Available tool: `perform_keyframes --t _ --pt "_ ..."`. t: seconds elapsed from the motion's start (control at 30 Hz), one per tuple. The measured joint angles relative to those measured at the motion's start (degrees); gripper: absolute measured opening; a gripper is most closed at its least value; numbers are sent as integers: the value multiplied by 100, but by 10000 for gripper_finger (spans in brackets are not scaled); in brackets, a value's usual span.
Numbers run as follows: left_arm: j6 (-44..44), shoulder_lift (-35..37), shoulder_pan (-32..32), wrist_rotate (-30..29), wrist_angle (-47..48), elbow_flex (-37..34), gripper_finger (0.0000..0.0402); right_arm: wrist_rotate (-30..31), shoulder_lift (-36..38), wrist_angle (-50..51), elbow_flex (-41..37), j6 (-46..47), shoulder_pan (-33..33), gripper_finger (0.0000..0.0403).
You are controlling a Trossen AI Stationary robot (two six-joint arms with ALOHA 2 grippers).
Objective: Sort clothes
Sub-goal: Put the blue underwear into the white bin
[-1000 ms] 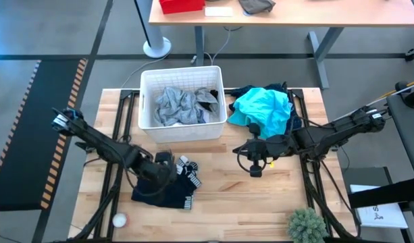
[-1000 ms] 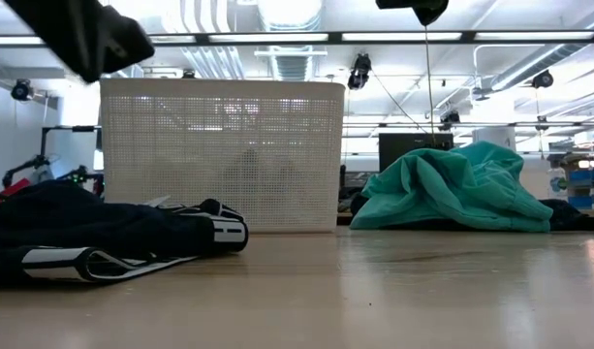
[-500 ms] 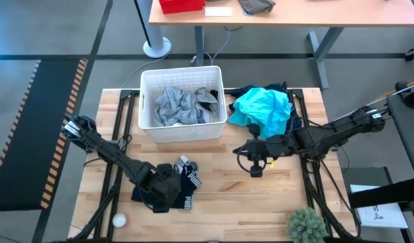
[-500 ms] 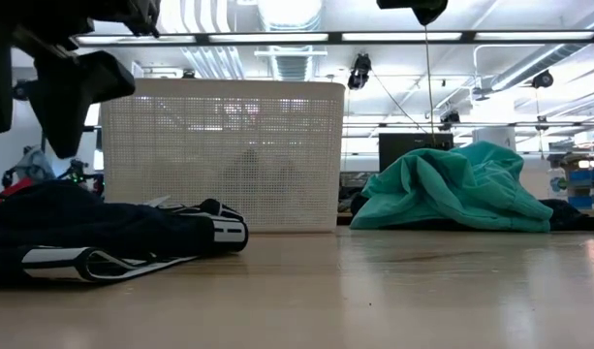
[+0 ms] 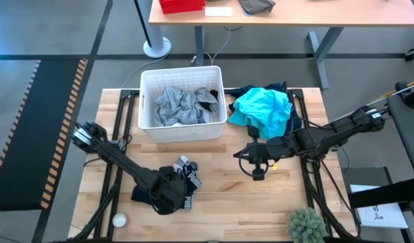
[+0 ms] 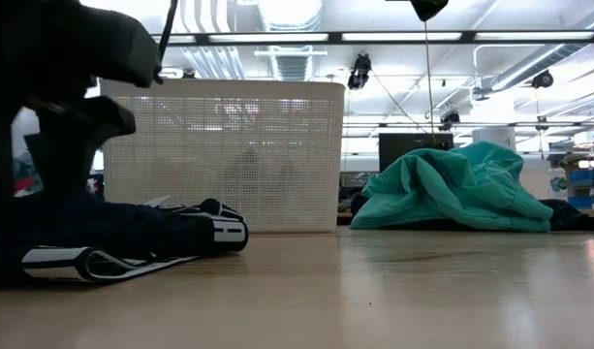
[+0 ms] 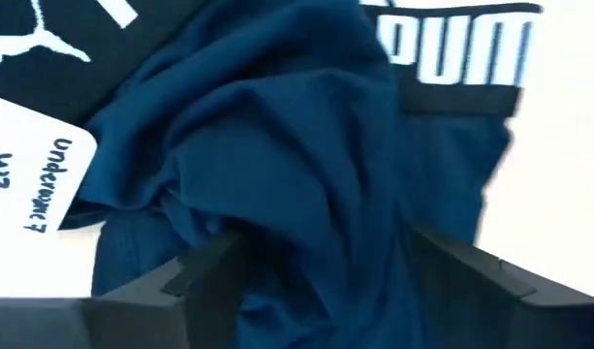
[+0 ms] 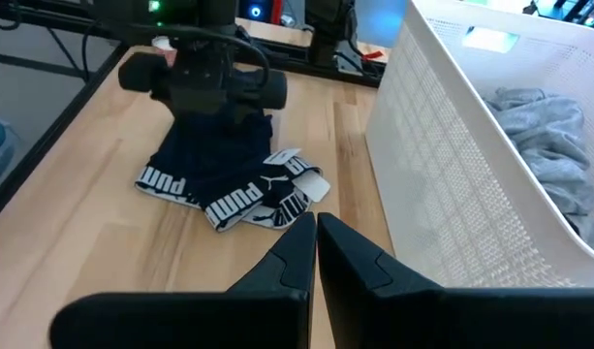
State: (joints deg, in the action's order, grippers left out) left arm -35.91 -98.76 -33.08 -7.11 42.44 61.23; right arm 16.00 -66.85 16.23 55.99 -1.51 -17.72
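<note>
Navy underwear (image 7: 306, 174) lies between the left gripper's (image 7: 316, 267) spread fingers, whose closing may snag only a loose fold.

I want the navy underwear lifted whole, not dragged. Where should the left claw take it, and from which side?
Grip the bunched fold in the middle of the navy underwear, coming straight down from above. The fabric rises into a ridge there, and the left claw already straddles it with fingers open; the flat waistband offers little to pinch.
</note>
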Motion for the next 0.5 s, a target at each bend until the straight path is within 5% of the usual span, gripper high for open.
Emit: perform_keyframes --t 0.27,0.5 --pt "-434 -497 13 -163 -44 1 173 6 0 0 0 -60 -4 0" --pt "-229 -423 30 -197 -71 -14 22 8 0 2 0 -65 -20 0"
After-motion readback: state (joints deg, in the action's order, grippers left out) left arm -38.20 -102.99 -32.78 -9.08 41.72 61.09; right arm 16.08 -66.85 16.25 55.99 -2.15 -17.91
